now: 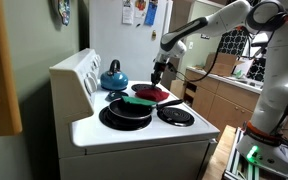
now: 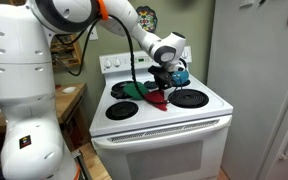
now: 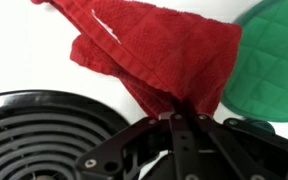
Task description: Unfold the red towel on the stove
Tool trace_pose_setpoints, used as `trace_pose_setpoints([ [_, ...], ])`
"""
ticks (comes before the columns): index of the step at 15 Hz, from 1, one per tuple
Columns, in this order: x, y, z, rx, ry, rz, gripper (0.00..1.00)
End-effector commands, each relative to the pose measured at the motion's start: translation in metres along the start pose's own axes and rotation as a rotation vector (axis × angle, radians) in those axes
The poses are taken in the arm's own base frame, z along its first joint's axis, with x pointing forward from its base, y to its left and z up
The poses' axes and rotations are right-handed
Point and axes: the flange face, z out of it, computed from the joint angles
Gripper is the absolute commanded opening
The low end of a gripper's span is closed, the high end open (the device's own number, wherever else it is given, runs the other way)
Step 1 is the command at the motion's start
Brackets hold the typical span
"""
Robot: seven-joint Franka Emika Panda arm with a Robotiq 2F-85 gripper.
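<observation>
The red towel (image 3: 154, 50) lies bunched and doubled over itself on the white top of the stove (image 2: 169, 128), in the middle area between the burners, with one edge drawn up into the gripper (image 3: 179, 112). The jaws are fully closed and pinch a narrow fold of the cloth (the wrist view shows the fabric gathered to a point between the fingers). A green quilted pad (image 3: 274, 60) lies against one side of the towel, and a coil burner (image 3: 44, 140) sits just beside the grip point. In an exterior view a black pan (image 1: 124, 112) and a blue kettle (image 1: 113, 75) stand near. Probable faults from this position:

- If the pinch has caught more than one layer, a pull will drag the whole bundle instead of opening it.
- The hold is shallow, so the cloth may slip free under tension.
- If the green pad overlaps the towel, it may be dragged along.
- A wide sweep may push the cloth against the pan.
</observation>
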Motion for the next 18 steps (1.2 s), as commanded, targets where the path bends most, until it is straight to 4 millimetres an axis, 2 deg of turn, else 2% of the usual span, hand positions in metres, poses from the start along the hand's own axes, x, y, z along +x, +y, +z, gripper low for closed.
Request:
trace_pose_setpoints([
  [1, -0.007, -0.022, -0.034, -0.163, 0.080, 0.065, 0.01],
  [7, -0.012, -0.048, -0.084, -0.439, 0.223, 0.146, 0.01],
  [12, -0.020, -0.071, -0.113, -0.627, 0.330, 0.172, 0.01],
  [14, -0.025, -0.082, -0.121, -0.654, 0.358, 0.166, 0.01],
  [18, -0.036, -0.108, -0.125, -0.574, 0.365, 0.112, 0.01],
])
